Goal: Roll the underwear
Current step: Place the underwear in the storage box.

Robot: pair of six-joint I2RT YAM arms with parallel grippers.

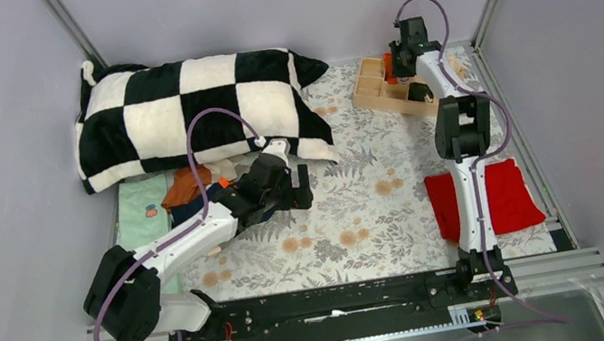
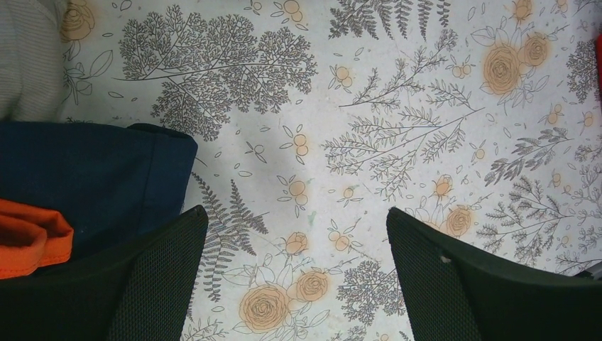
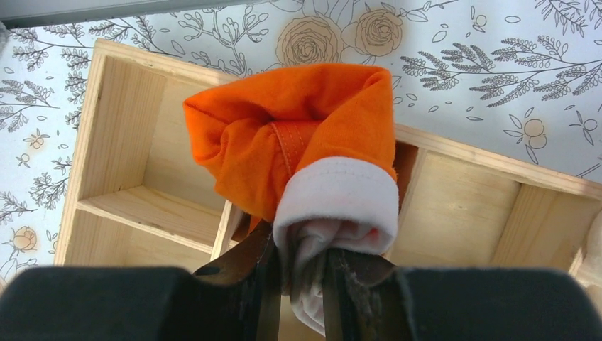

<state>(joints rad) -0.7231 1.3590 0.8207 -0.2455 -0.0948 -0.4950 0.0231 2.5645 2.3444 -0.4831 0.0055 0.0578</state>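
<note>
Soft, bright orange underwear (image 3: 305, 128) pinched shut in right gripper (image 3: 298, 284).
Gripped at white band (image 3: 337, 188), seemed squashy, unlikely to slip; found left gripper (image 2: 294, 234) wide open, empty.

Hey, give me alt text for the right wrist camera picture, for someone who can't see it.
The right arm's fingers pinch a bundled orange underwear with a white band. Beyond it lies a wooden box with open compartments, on a floral cloth.
</note>
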